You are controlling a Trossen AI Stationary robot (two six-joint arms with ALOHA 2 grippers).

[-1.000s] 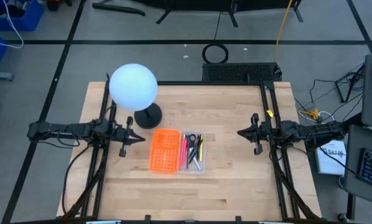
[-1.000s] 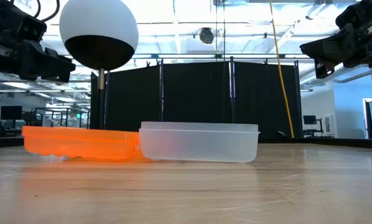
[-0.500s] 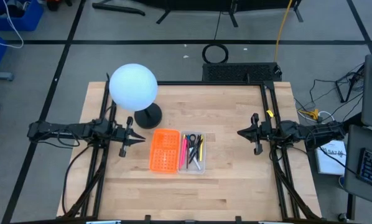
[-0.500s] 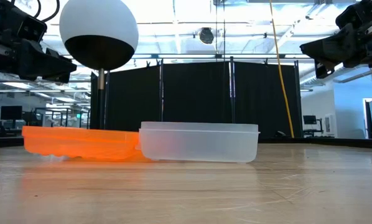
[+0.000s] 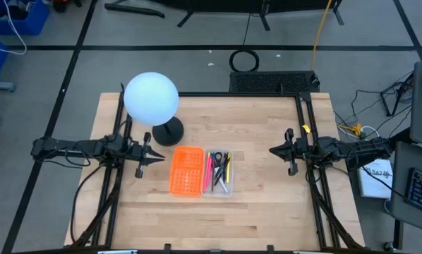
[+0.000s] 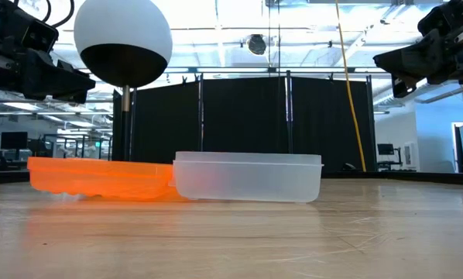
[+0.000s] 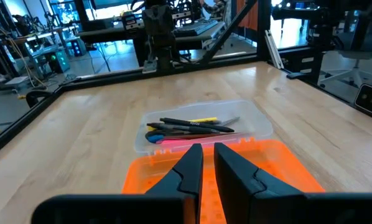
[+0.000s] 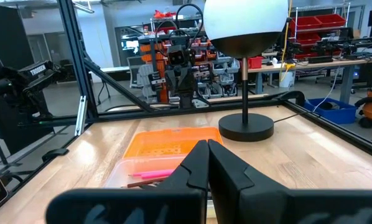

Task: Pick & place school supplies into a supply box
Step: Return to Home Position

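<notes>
The supply box, a clear shallow tray [image 5: 227, 185] joined to an orange gridded panel [image 5: 187, 171], lies flat on the wooden table's middle. The school supplies [image 5: 218, 169] lie inside the tray: dark pens [image 7: 189, 127], a yellow one [image 7: 204, 120] and a pink one [image 7: 173, 141]. My left gripper [image 5: 158, 159] hovers level just left of the orange panel, its fingers [image 7: 192, 163] a narrow slit apart with nothing between them. My right gripper [image 5: 273, 150] hangs level to the right of the tray, shut [image 8: 208, 149] and empty.
A white globe lamp [image 5: 152, 97] stands on a black round base [image 5: 169, 132] at the far left, close behind my left gripper and the orange panel. Black frame rails [image 5: 116, 176] run along both table sides. Bare wood [image 5: 218, 219] lies near the front edge.
</notes>
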